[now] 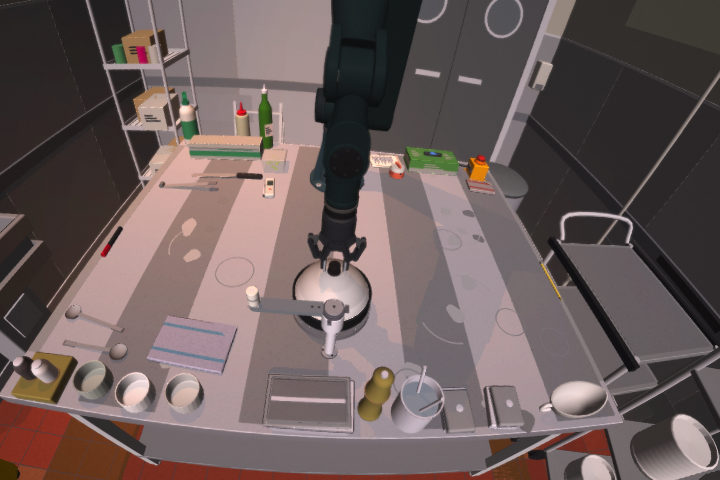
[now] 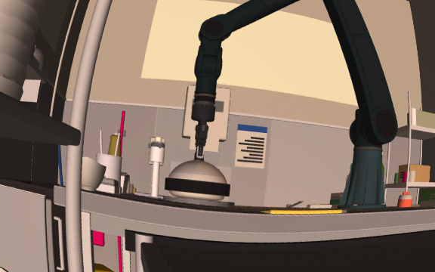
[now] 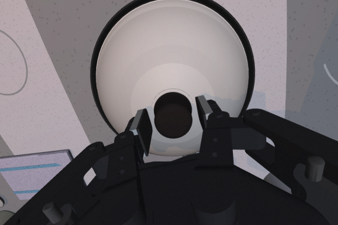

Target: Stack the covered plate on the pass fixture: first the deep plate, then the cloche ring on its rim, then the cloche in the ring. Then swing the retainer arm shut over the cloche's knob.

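The pale domed cloche (image 1: 331, 290) sits in the black cloche ring (image 2: 197, 186), which rests on the rim of the deep plate (image 2: 196, 196) on the pass fixture in the middle of the counter. My gripper (image 3: 172, 116) stands open straight above the dome, its fingers on either side of the dark knob (image 3: 173, 115) and holding nothing. The grey retainer arm (image 1: 286, 307) points left from its white post (image 1: 330, 331), away from the knob, and ends in a white handle (image 1: 252, 296).
A striped cloth (image 1: 193, 343) lies left of the fixture. Along the front edge stand small bowls (image 1: 136, 390), a tray (image 1: 309, 401), a pepper mill (image 1: 376, 393) and a utensil cup (image 1: 417, 402). Bottles (image 1: 265, 119) and boxes line the back edge.
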`<state>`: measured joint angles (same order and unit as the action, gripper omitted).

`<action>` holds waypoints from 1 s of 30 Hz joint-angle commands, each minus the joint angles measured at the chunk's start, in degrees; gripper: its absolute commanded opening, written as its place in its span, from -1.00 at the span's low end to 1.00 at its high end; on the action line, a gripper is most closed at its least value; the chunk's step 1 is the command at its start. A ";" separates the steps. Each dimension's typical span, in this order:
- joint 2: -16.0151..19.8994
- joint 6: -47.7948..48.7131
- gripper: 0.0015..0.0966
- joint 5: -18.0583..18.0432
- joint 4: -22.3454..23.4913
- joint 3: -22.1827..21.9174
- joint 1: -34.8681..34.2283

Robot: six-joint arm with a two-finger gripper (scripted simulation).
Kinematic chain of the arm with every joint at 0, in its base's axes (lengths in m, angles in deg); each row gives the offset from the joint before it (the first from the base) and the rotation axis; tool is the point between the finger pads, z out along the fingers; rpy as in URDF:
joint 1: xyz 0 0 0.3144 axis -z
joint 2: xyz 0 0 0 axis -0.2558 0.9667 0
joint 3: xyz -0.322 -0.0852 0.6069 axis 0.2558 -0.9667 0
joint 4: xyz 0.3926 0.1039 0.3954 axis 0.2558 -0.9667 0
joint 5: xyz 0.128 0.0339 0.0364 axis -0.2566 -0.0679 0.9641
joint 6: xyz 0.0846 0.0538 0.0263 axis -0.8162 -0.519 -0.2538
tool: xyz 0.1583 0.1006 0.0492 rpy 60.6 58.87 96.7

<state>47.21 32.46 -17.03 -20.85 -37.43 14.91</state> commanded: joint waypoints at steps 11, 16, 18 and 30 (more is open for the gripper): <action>-2.52 0.00 0.02 0.00 -4.57 2.31 0.00; -4.12 0.00 0.02 0.00 -7.93 4.08 0.00; -4.68 0.00 0.02 0.00 -9.22 4.79 0.00; -6.27 0.00 0.02 0.00 -13.26 7.11 0.00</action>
<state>40.90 32.46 -17.03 -34.15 -30.29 14.91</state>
